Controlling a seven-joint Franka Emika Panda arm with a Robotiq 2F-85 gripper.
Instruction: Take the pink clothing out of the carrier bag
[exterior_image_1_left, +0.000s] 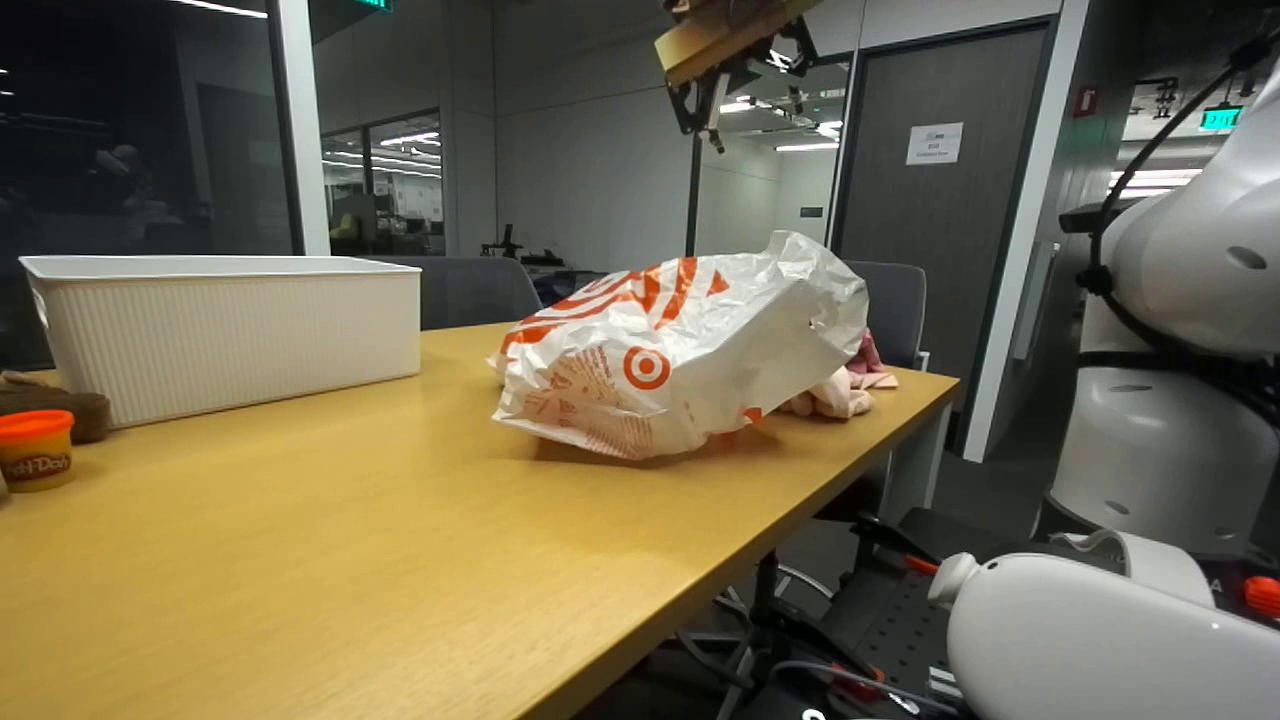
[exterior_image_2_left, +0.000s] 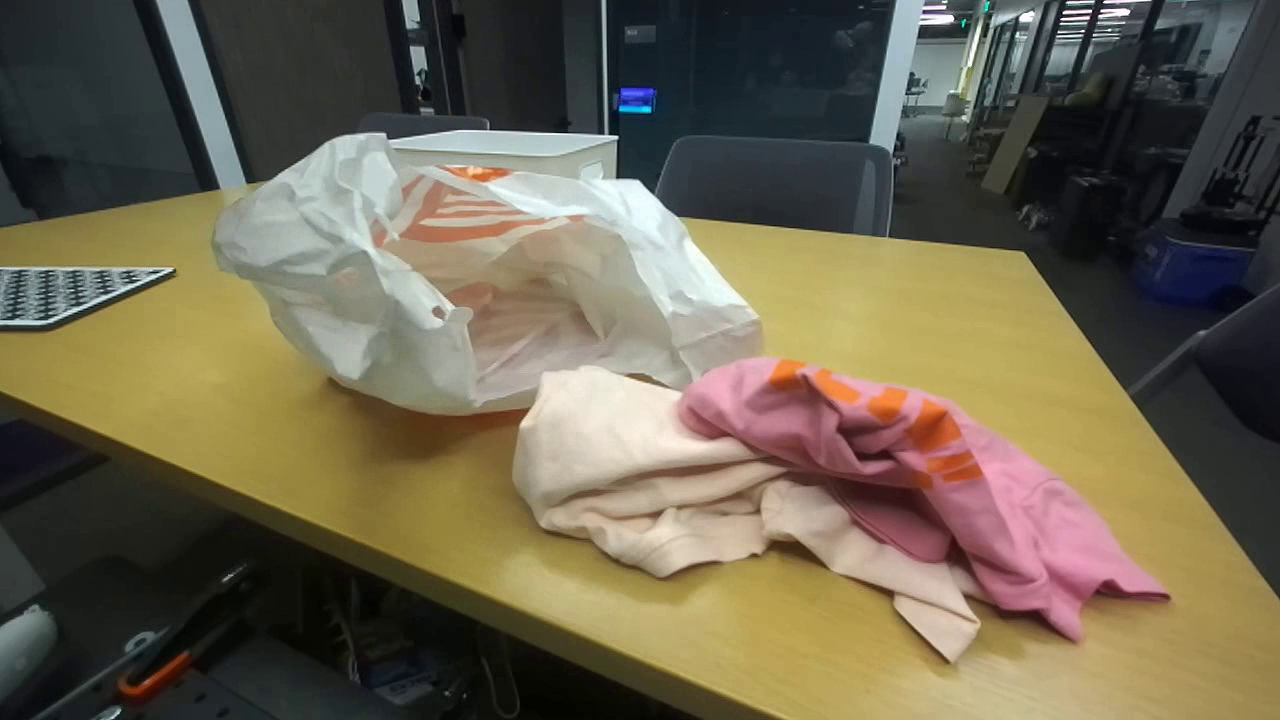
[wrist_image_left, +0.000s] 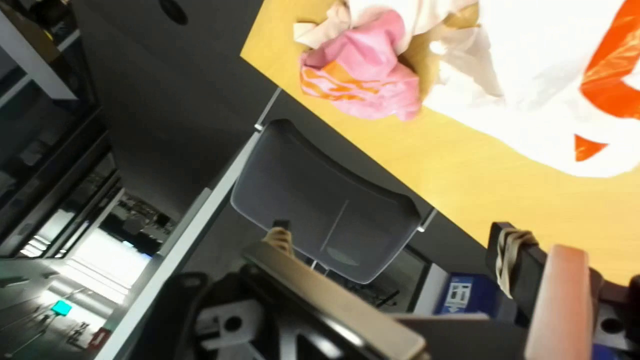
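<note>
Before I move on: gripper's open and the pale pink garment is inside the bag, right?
Not inside: an exterior view shows the pale pink garment lying on the table, outside the bag. The gripper is open, as you say.

Carrier bag (exterior_image_2_left: 490, 265) center-left in an exterior view, mouth gaping; pink clothing (exterior_image_2_left: 820, 440) outside it, lower right, on table (exterior_image_2_left: 880, 310).
</note>
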